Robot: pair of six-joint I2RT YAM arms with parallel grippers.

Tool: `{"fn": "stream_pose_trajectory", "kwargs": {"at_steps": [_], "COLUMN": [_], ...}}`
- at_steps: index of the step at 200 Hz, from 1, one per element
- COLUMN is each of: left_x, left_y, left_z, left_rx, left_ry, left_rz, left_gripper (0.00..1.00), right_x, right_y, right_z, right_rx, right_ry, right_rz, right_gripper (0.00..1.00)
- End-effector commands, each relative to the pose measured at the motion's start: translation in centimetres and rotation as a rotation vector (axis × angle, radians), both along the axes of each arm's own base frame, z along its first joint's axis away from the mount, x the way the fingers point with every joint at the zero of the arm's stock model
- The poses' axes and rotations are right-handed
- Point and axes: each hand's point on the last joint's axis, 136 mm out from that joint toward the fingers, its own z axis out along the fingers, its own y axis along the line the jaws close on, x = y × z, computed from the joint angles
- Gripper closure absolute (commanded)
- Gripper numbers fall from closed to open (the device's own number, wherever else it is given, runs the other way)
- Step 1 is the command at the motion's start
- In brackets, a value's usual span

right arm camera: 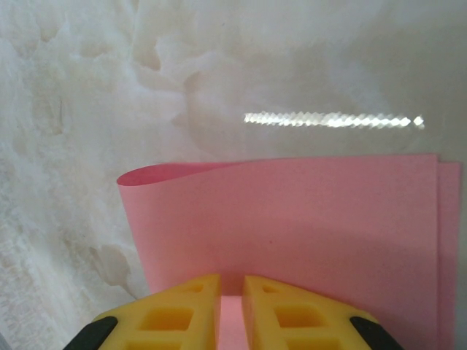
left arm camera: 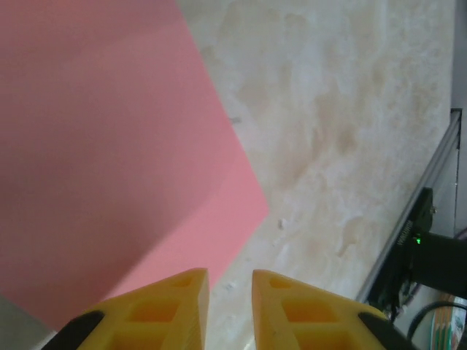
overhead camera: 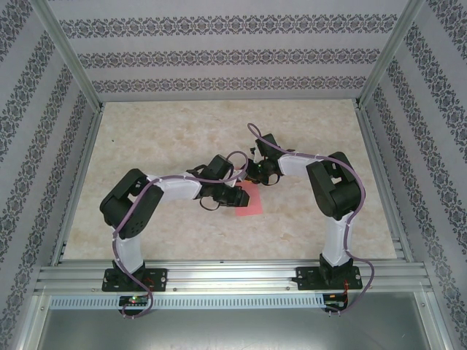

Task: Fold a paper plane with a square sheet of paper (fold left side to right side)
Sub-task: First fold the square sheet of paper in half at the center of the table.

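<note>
We see the square sheet of paper (right arm camera: 306,226) folded over w/ a rounded fold, doubled edges opposite, long axis running up and down the right wrist view. Right gripper (right arm camera: 231,306) nearly closed, pressing on top of it; left gripper (left arm camera: 230,306) slightly parted over a corner, holding nothing.

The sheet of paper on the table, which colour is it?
Plain salmon pink, unmarked; the sheet of paper shows best in the right wrist view.

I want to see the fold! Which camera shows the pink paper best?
The right wrist view: the pink paper is doubled over, two edges showing. The left wrist view shows one flat corner; from the top view it's tiny, half under the arms.
</note>
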Motion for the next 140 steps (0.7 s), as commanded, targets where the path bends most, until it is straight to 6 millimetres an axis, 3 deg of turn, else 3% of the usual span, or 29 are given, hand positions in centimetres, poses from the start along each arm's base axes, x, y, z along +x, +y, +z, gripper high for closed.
{"fn": "stream_pose_trajectory", "kwargs": {"at_steps": [1,27,54,91,114,140], "left_x": [1.6,1.0,0.2,0.0,0.1,0.1], "left_y": [0.2,0.9,1.5,1.8,1.8,1.7], "left_z": [-1.4,-2.9,-4.0,-4.3,-4.4,-4.3], "left_rx": [0.031,0.067,0.083,0.090,0.088,0.084], "left_ry": [-0.005,0.021,0.045,0.050,0.049,0.050], "left_rz": [0.052,0.057,0.059,0.066,0.068,0.073], "left_gripper": [0.76,0.76,0.76,0.77,0.77,0.77], "right_x": [-0.9,-0.3,1.2,2.5,2.1,0.5], "right_y": [-1.2,-0.7,-0.7,-2.2,-3.6,-5.7], "right_z": [-2.5,-0.6,3.4,8.1,9.0,9.3], "right_rx": [-0.079,-0.045,-0.003,0.041,0.024,-0.013], "right_ry": [0.040,0.006,-0.068,-0.152,-0.157,-0.156], "right_rz": [0.000,0.005,0.000,-0.041,-0.058,-0.093], "right_gripper": [0.81,0.80,0.75,0.68,0.69,0.77]}}
